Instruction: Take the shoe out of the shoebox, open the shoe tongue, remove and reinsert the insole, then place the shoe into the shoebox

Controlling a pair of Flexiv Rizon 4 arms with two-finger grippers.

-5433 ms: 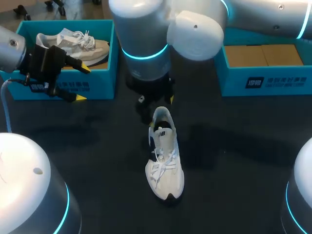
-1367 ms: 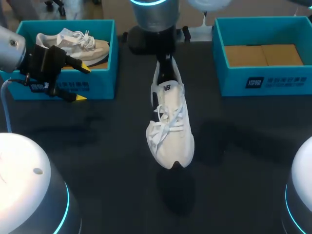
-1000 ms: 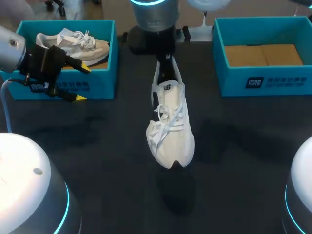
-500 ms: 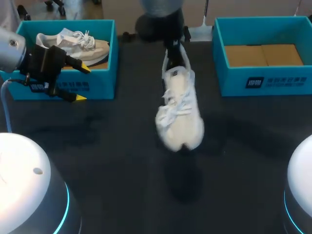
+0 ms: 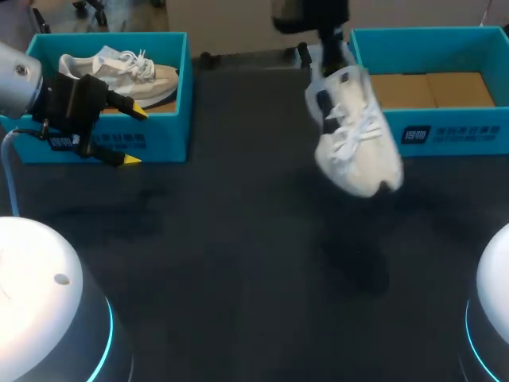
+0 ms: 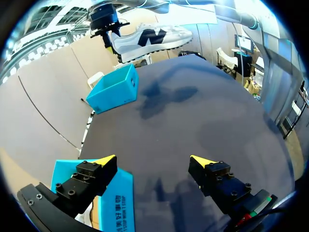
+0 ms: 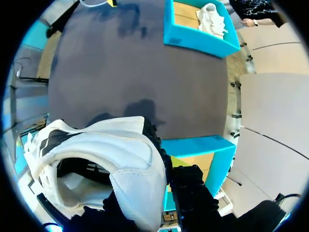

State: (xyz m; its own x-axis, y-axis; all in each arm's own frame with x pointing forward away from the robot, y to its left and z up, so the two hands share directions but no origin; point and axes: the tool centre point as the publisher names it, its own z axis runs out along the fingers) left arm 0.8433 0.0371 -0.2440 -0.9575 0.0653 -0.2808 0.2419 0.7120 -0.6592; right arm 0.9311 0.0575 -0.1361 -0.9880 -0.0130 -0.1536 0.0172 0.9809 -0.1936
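A white shoe (image 5: 355, 135) hangs in the air, toe down, just in front of the right blue shoebox (image 5: 477, 119). My right gripper (image 5: 325, 49) is shut on its heel from above. In the right wrist view the shoe's heel collar (image 7: 123, 162) sits clamped in the right gripper (image 7: 161, 191), with the right shoebox's wall (image 7: 200, 145) just ahead of it. My left gripper (image 5: 133, 137) stands open and empty in front of the left shoebox (image 5: 163, 131). In the left wrist view the left gripper (image 6: 154, 162) is wide open, and the shoe (image 6: 149, 37) hangs far ahead.
The left shoebox holds a second, beige-and-white shoe (image 5: 123, 68). The right shoebox shows a bare cardboard floor (image 5: 429, 89). The dark tabletop (image 5: 238, 239) stretches between the boxes.
My right arm has carried the shoe away from the table's middle, rightward and farther back, up to the right shoebox. The left arm has not moved.
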